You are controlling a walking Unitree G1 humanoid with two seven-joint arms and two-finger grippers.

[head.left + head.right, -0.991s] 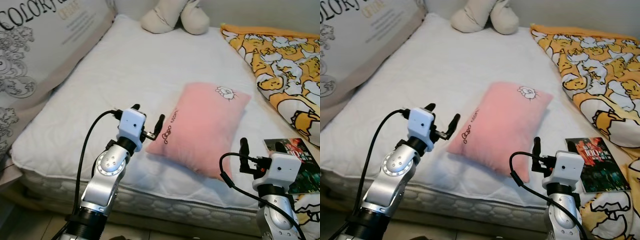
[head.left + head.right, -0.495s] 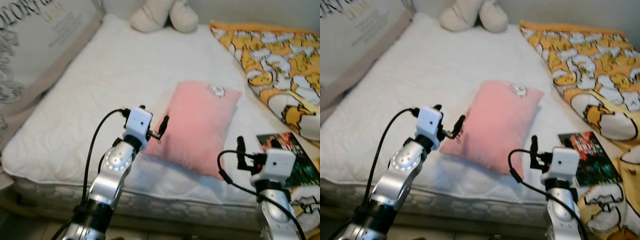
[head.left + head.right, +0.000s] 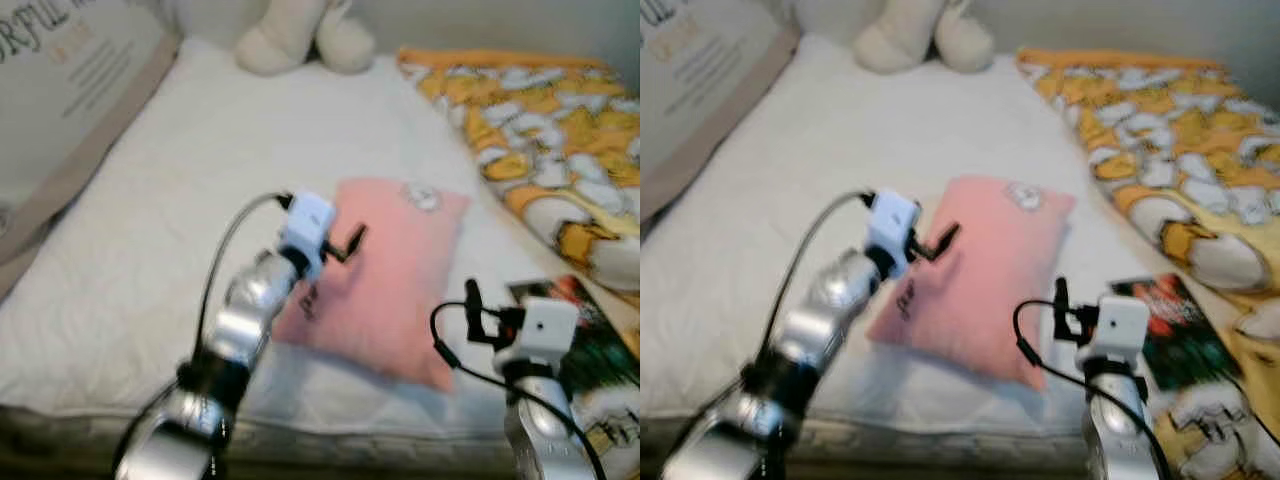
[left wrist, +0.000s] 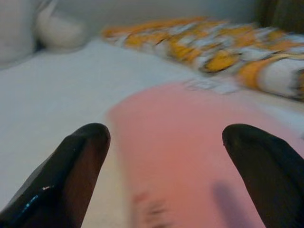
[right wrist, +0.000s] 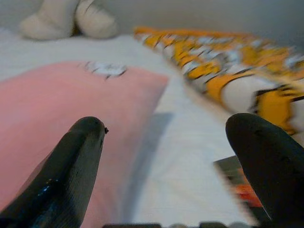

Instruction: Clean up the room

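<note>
Little tidied so far, by the look of it: nothing yet grasped. From left: one large printed cushion point(image 3: 70, 100) propped along the bed point(image 3: 150, 250); one plush toy point(image 3: 300, 35) at the head; left gripper point(image 3: 342, 245) spread wide, empty, above the near edge of one pink pillow point(image 3: 400, 280) lying mid-bed; right gripper point(image 5: 166, 156) likewise open, just beside the pillow's corner; one magazine point(image 3: 1165, 325) near the bed's edge; one yellow patterned blanket point(image 3: 540, 130) heaped at far right.
</note>
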